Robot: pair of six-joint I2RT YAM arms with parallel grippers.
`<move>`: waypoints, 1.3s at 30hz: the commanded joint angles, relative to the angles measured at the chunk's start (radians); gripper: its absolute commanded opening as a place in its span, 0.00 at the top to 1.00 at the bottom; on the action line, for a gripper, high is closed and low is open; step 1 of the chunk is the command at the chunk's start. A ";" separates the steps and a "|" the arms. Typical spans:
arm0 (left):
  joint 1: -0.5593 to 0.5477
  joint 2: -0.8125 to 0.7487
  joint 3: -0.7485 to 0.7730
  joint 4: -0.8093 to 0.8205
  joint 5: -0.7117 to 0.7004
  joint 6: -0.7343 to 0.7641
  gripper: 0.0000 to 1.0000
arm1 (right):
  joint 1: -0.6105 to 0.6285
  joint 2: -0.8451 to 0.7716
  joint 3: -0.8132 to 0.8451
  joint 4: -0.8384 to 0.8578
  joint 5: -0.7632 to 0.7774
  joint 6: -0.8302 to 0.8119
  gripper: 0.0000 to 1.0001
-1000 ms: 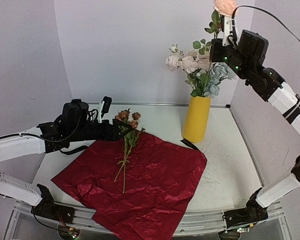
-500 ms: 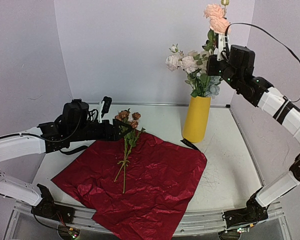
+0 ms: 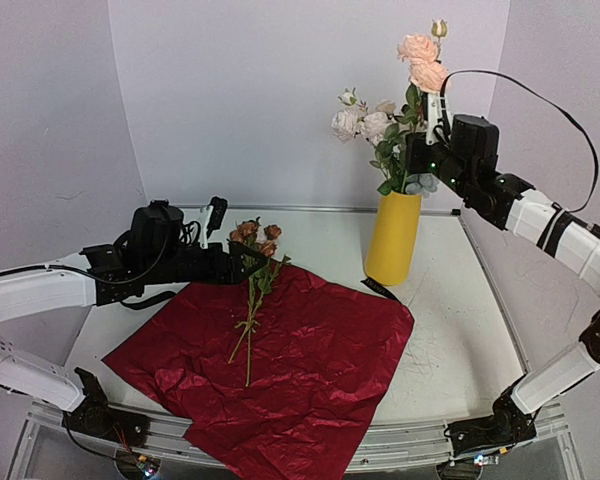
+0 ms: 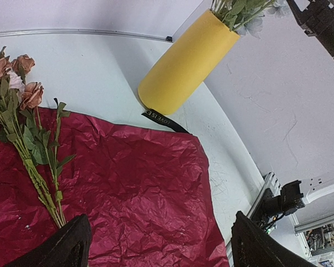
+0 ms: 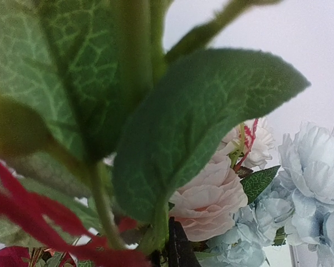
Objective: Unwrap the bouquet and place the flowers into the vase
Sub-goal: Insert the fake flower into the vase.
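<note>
The bouquet is unwrapped: its dark red paper (image 3: 310, 370) (image 4: 128, 189) lies flat on the table with a rusty brown flower sprig (image 3: 254, 240) (image 4: 23, 89) on it. The yellow vase (image 3: 394, 238) (image 4: 183, 64) stands behind the paper and holds white and pale blue flowers (image 3: 365, 125) (image 5: 317, 178). High above the vase mouth, my right gripper (image 3: 430, 118) (image 5: 170, 250) is shut on the stem of a peach flower (image 3: 421, 58), whose leaves fill the right wrist view. My left gripper (image 3: 232, 236) (image 4: 156, 250) is open and empty, low beside the brown blooms.
A black ribbon (image 3: 380, 290) (image 4: 164, 118) lies at the vase's foot on the paper's far corner. A grey wall panel stands close to the right of the vase. The red paper hangs over the table's near edge (image 3: 420, 440).
My right gripper has come down and to the left with the peach flower, closer to the flowers in the vase. The left arm has moved slightly to the right.
</note>
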 commanded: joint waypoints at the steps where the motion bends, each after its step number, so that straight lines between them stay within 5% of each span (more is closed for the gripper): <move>1: 0.001 0.012 0.014 0.039 -0.013 0.008 0.12 | -0.006 -0.061 -0.030 0.109 -0.049 -0.003 1.00; 26: 0.001 0.022 0.015 0.038 -0.004 0.004 0.12 | -0.020 0.049 -0.220 0.116 -0.052 0.060 0.99; 30: 0.001 0.021 0.016 0.038 -0.003 0.003 0.12 | -0.019 0.048 -0.241 0.115 -0.051 0.069 0.94; 34: 0.001 0.019 0.011 0.039 -0.008 0.000 0.12 | -0.019 0.021 -0.248 0.105 -0.071 0.073 0.74; 39: 0.001 0.018 0.009 0.038 -0.015 -0.005 0.12 | -0.019 -0.051 -0.265 0.094 -0.091 0.069 0.64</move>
